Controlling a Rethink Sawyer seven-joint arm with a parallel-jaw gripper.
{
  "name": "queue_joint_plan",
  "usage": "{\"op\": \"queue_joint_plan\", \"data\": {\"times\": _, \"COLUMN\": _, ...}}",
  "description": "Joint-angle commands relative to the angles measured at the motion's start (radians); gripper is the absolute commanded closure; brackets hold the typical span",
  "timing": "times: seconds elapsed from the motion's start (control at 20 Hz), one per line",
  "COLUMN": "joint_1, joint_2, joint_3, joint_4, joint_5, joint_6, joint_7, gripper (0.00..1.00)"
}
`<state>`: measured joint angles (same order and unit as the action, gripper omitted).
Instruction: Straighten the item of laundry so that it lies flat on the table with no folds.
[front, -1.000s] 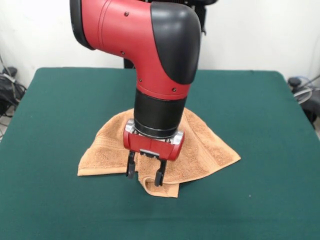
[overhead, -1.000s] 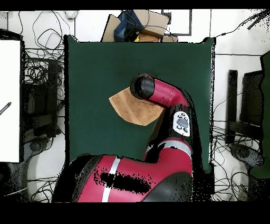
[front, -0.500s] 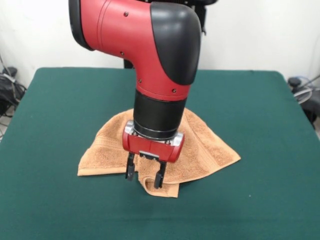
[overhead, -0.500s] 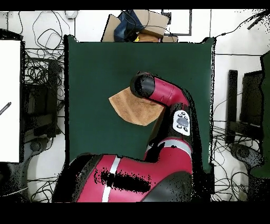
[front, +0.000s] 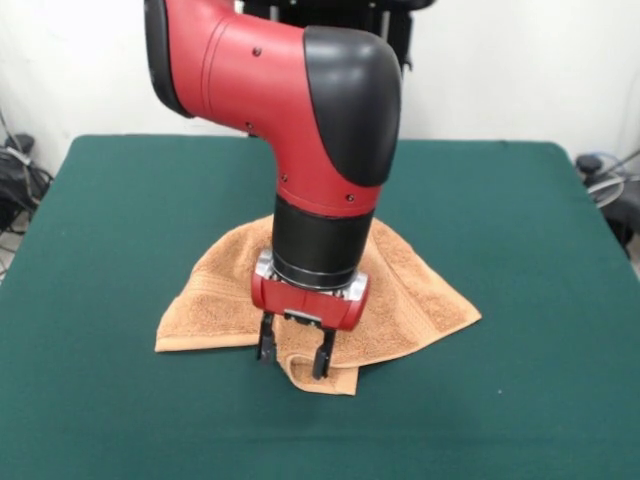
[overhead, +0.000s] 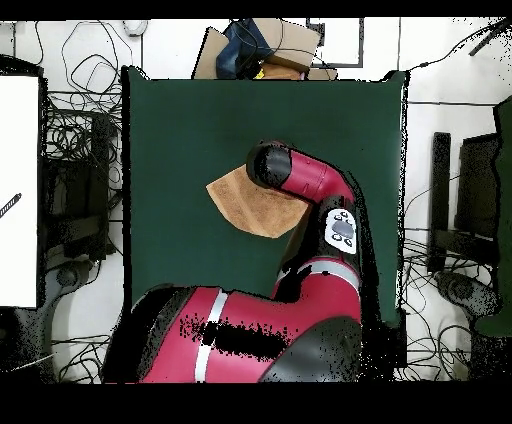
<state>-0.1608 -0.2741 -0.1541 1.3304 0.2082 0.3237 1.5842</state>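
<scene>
The item of laundry (front: 420, 295) is a light orange-tan towel lying bunched and folded in the middle of the dark green table (front: 130, 210), with a folded flap sticking out at its near edge. My gripper (front: 294, 358) points straight down over that near edge, open, its fingertips just above the fold and nothing held between them. In the overhead view the towel (overhead: 240, 203) shows as a tan patch left of the arm, and the arm's wrist hides the gripper.
Cables and boxes (overhead: 265, 45) crowd the floor around the table. A white board (overhead: 18, 190) stands along one side. The red arm (front: 300, 110) rises over the towel's back part and hides it.
The gripper has dropped slightly lower toward the towel's near fold and shifted a little to the right. The towel has not moved.
</scene>
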Motion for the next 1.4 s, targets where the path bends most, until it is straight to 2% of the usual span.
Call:
{"op": "queue_joint_plan", "data": {"times": 0.05, "joint_1": 0.029, "joint_2": 0.041, "joint_3": 0.066, "joint_4": 0.001, "joint_5": -0.014, "joint_6": 0.037, "joint_7": 0.143, "gripper": 0.0}}
{"op": "queue_joint_plan", "data": {"times": 0.8, "joint_1": 0.027, "joint_2": 0.035, "joint_3": 0.068, "joint_4": 0.018, "joint_5": -0.008, "joint_6": 0.025, "joint_7": 0.148, "gripper": 0.0}}
{"op": "queue_joint_plan", "data": {"times": 0.85, "joint_1": 0.025, "joint_2": 0.036, "joint_3": 0.068, "joint_4": 0.017, "joint_5": -0.009, "joint_6": 0.025, "joint_7": 0.146, "gripper": 1.0}}
{"op": "queue_joint_plan", "data": {"times": 1.4, "joint_1": 0.014, "joint_2": 0.026, "joint_3": 0.073, "joint_4": 0.034, "joint_5": -0.011, "joint_6": 0.031, "joint_7": 0.141, "gripper": 1.0}}
